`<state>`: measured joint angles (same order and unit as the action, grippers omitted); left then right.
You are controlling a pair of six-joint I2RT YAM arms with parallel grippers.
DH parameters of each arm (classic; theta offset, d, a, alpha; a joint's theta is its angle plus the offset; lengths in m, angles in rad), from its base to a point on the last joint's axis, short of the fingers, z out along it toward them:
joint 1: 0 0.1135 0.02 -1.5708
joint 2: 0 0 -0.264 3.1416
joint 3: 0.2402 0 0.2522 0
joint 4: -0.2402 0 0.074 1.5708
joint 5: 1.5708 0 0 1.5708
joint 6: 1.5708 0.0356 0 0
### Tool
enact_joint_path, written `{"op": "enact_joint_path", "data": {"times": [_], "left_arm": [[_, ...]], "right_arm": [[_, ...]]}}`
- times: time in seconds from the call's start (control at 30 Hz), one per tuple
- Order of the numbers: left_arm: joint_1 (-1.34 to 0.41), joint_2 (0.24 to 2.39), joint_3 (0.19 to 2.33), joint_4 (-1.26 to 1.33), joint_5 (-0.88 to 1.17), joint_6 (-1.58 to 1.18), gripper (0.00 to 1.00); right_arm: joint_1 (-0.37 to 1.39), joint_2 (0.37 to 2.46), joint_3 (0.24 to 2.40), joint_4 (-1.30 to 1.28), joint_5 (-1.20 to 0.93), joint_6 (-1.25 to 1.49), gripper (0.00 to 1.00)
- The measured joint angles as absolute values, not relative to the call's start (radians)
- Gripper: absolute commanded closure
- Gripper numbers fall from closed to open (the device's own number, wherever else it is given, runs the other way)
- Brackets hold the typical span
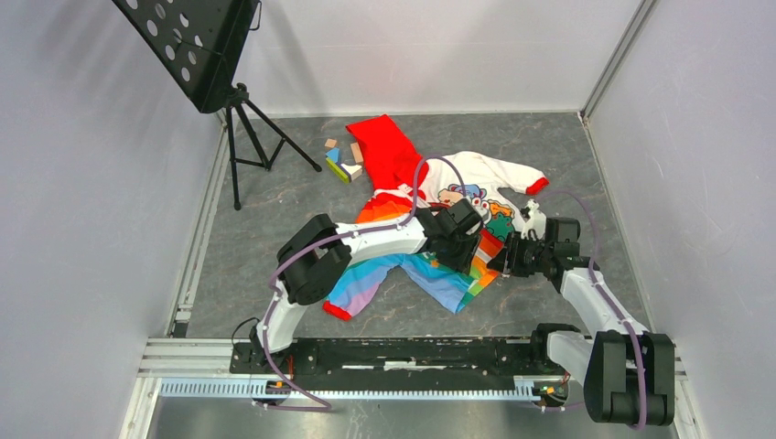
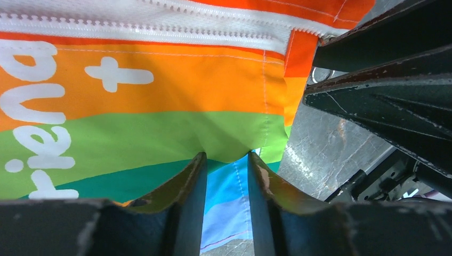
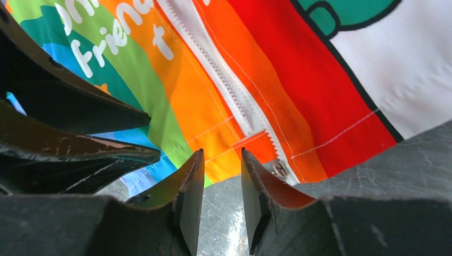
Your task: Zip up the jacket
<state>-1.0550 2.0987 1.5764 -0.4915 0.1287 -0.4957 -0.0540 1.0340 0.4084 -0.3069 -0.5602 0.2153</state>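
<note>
The jacket (image 1: 389, 151) lies flat on the grey table, red hood at the back and rainbow front (image 1: 416, 273) toward me. My left gripper (image 1: 473, 256) is narrowly open. Its tips (image 2: 227, 157) press on the green stripe (image 2: 133, 138) near the hem, and a small pucker of cloth sits between them. The white zipper (image 2: 160, 26) runs above them. My right gripper (image 1: 502, 260) is narrowly open and empty at the hem (image 3: 222, 152), with bare table between its fingers. The metal zipper slider (image 3: 279, 169) sits at the zipper's bottom end, just right of the right finger (image 3: 256, 181).
The two grippers are close together; each shows in the other's wrist view, the right one (image 2: 373, 80) and the left one (image 3: 69, 128). Several coloured wooden blocks (image 1: 340, 160) lie left of the hood. A music stand tripod (image 1: 245, 137) stands at the back left. Walls enclose the table.
</note>
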Motion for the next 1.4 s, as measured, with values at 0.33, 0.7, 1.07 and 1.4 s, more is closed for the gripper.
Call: {"op": "enact_joint_path", "data": {"times": [0.33,0.7,1.07,1.4], "left_arm": [[-1.055,2.099,1.516,-0.469,0.113,-0.496,0.81],[-1.049,2.094,1.481,-0.409,0.134,-0.496,0.83],[-1.044,2.085,1.459,-0.377,0.140,-0.497,0.87],[-1.038,2.078,1.446,-0.364,0.149,-0.500,0.83]], "right_arm": [[-0.052,1.097,0.389,-0.245,-0.576,0.226,0.57],[-0.052,1.163,0.355,-0.156,-0.642,0.257,0.56],[-0.052,1.217,0.351,-0.074,-0.674,0.266,0.68],[-0.052,1.162,0.351,-0.087,-0.690,0.287,1.00]]}}
